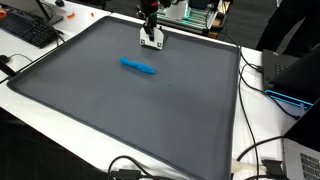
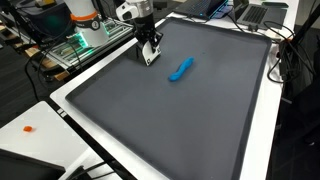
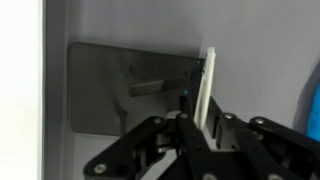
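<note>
A Robotiq gripper point(image 3: 203, 128) is pictured low over the far edge of a grey mat point(image 1: 150, 125), its jaws drawn narrow and pinched on a thin white plate point(image 3: 206, 85). In the wrist view the plate is seen rising straight out from between the fingertips, gripped near one end so that most of its length is left free ahead of the tool. The pinch appears to be taken across the thin faces, probably because so flat a piece can be steadied only that way.

In both exterior views the gripper point(image 1: 151, 42) point(image 2: 149, 56) is shown pointing straight down, with the white piece point(image 2: 151, 60) between its fingertips. Whether the plate is resting on the mat or lifted just clear of it cannot be told. The tool's shadow is cast on the grey just beyond the fingertips, which suggests that little height is kept.

A blue object point(image 1: 138, 67) point(image 2: 181, 69) is left lying flat, apart from the gripper and out toward the middle of the mat, touched by nothing. A white table point(image 2: 60, 125) is seen under the mat, close behind the tool.
</note>
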`<control>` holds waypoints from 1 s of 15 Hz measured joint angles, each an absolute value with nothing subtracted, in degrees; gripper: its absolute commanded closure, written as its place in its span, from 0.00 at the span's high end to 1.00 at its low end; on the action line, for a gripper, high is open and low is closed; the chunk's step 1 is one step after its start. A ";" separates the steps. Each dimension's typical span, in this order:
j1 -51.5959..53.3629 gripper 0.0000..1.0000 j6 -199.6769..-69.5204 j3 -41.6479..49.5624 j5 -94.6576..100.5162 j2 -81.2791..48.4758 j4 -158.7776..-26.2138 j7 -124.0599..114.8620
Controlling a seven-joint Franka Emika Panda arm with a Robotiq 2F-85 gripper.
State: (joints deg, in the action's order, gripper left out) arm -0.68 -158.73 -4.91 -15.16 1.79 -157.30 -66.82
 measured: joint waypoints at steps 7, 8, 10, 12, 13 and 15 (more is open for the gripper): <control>-0.66 0.01 -159.47 -4.85 -15.16 1.72 -157.07 -70.46; -0.66 0.01 -159.48 -4.84 -15.15 1.73 -157.07 -70.99; -0.66 0.01 -159.49 -4.82 -15.15 1.96 -157.03 -71.76; -0.62 0.01 -159.50 -4.82 -14.95 2.79 -157.01 -71.81; -0.62 0.01 -159.49 -4.82 -13.87 3.45 -157.02 -72.03; -0.62 0.01 -158.87 -4.87 -11.31 5.22 -157.03 -72.53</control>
State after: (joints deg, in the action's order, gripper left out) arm -0.62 -158.87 -4.87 -11.31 5.22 -157.03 -72.53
